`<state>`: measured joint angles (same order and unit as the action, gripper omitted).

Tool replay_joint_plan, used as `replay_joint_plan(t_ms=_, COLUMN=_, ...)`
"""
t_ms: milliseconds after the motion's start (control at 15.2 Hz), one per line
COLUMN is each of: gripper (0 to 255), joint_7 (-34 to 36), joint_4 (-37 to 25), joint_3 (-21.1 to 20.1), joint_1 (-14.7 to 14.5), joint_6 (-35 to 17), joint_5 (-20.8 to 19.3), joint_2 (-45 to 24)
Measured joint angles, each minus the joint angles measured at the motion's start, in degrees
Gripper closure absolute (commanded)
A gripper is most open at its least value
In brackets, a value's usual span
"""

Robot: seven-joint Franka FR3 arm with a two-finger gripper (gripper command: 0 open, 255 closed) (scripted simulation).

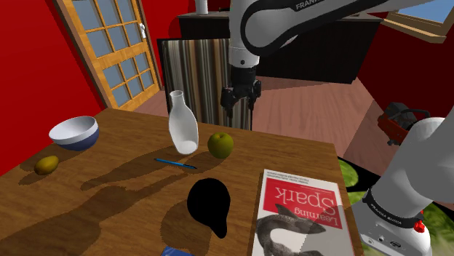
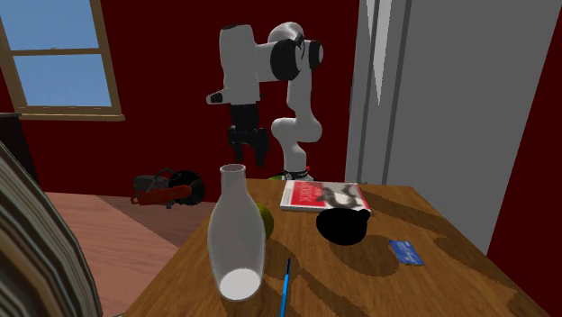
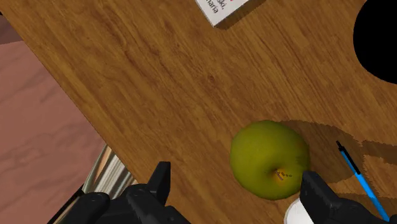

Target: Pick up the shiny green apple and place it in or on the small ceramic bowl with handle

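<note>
Jaws spread above round, glossy green apple on wood-grain table; black handled bowl well apart.

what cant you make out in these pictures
- Green apple: in the second exterior view, mostly hidden behind the white vase.
- Black bowl: drawn flat black in the shoulder view, so its inside cannot be read; in the wrist view it is cut by the picture's edge.
- Book: lower part cut off by the shoulder view's bottom edge.
- Blue card: mostly cut off by the shoulder view's bottom edge.
</note>
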<state>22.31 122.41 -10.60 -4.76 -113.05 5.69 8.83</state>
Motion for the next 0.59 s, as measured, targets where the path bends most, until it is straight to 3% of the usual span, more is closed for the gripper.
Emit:
replay_joint_plan(t_ms=396, gripper=0, joint_7=4.71, joint_4=-9.00, joint_3=-1.94, joint_1=-1.42, joint_6=-2.96, joint_5=-0.92, joint_2=-12.00)
replay_joint_plan(t_ms=594, gripper=0, joint_7=5.31, joint_4=-8.77, joint_3=-2.17, joint_1=-1.73, joint_6=-4.81, joint_5=-1.09, joint_2=-13.59)
